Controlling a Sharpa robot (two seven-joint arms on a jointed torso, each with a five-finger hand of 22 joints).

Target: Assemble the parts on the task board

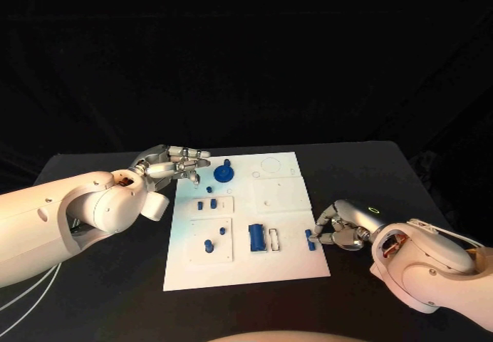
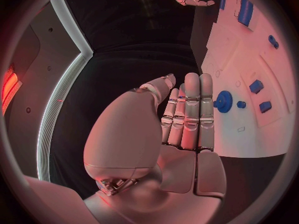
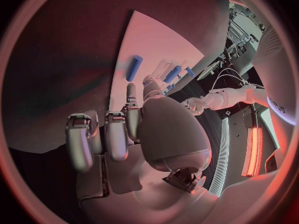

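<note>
The support was a black table [image 1: 102, 165] with a matte top, its far edge meeting a dark backdrop. One item lay directly on it: the white task board [image 1: 293, 269], a flat rectangular plate set near the middle of the table, its long sides running away from the robot. The board sat flat, all four corners down on the surface. Dark table surface showed on every side of the board, with wider margins to left and right than at the near edge. In the left wrist view the same board [image 2: 249, 144] lay flush against the black top.
</note>
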